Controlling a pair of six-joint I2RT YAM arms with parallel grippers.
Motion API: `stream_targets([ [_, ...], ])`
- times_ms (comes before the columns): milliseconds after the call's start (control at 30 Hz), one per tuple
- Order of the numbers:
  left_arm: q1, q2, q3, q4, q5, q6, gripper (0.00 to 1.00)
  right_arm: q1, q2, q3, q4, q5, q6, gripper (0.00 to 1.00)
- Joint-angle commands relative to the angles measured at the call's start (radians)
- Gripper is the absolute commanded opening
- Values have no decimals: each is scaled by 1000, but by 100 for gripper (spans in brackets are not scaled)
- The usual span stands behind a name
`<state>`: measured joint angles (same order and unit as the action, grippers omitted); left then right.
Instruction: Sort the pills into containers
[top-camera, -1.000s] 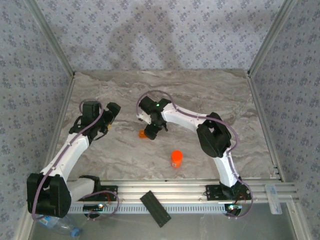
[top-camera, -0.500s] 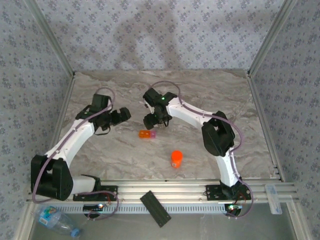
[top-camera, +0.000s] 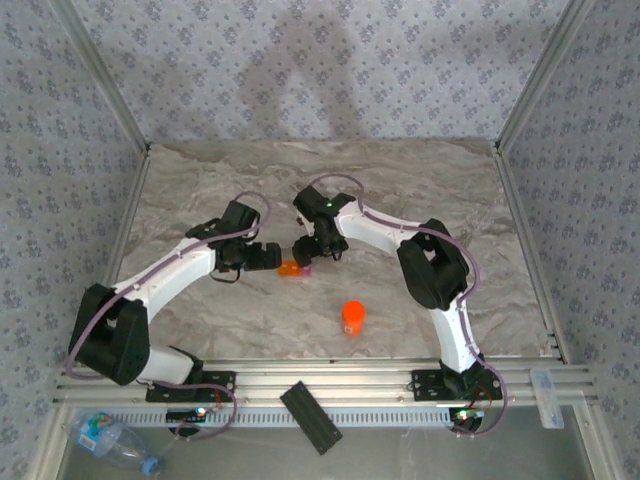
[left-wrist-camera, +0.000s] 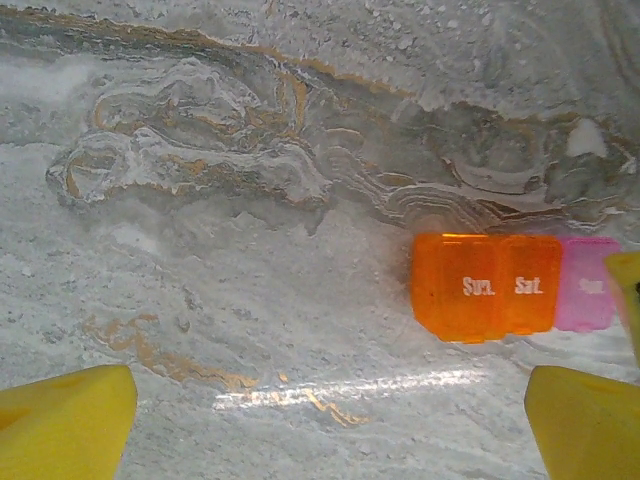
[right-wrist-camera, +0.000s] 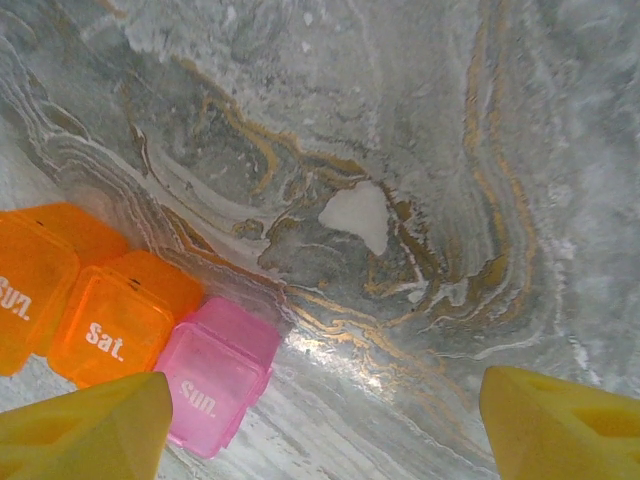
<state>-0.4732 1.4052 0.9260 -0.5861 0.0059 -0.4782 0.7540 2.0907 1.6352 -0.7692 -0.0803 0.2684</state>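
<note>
we judge sorting barely begun: left gripper (left-wrist-camera: 325, 420) and right gripper (right-wrist-camera: 325, 425) gape empty by the pill box (left-wrist-camera: 485, 287); bottle (top-camera: 353, 318) stands apart.

Orange compartments (left-wrist-camera: 480, 287) and a pale pink piece (left-wrist-camera: 587, 298) carry white lettering. The table (left-wrist-camera: 200, 250) is grey marble, tan-veined. At four o'clock from them stands an orange pill bottle (top-camera: 353, 318).

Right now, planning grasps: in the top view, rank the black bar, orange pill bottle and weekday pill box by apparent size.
black bar
orange pill bottle
weekday pill box
The last two look close: the upright bottle reaches nearer the camera.
</note>
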Motion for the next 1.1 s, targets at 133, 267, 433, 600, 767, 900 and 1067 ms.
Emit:
stream_targets([
  [133, -54, 49, -2, -7, -61, 43, 99, -5, -1, -34, 40, -32, 28, 82],
  [267, -95, 83, 4, -20, -91, 47, 99, -9, 3, -46, 51, -36, 29, 82],
  [433, -123, 104, -12, -10, -125, 24, 99, -11, 2, -63, 59, -39, 29, 82],
  [600, -125, 101, -25, 5, -153, 7, 100, -12, 2, -75, 65, -39, 28, 82],
  [767, -125, 116, -21, 12, -139, 15, 100, -16, 3, -77, 70, -41, 28, 82],
  [900, -127, 119, -44, 39, -112, 6, 99, -15, 6, -77, 74, -45, 29, 82],
  [1067, -129, 130, -65, 65, -103, -10, 99, -16, 8, -78, 76, -46, 25, 82],
])
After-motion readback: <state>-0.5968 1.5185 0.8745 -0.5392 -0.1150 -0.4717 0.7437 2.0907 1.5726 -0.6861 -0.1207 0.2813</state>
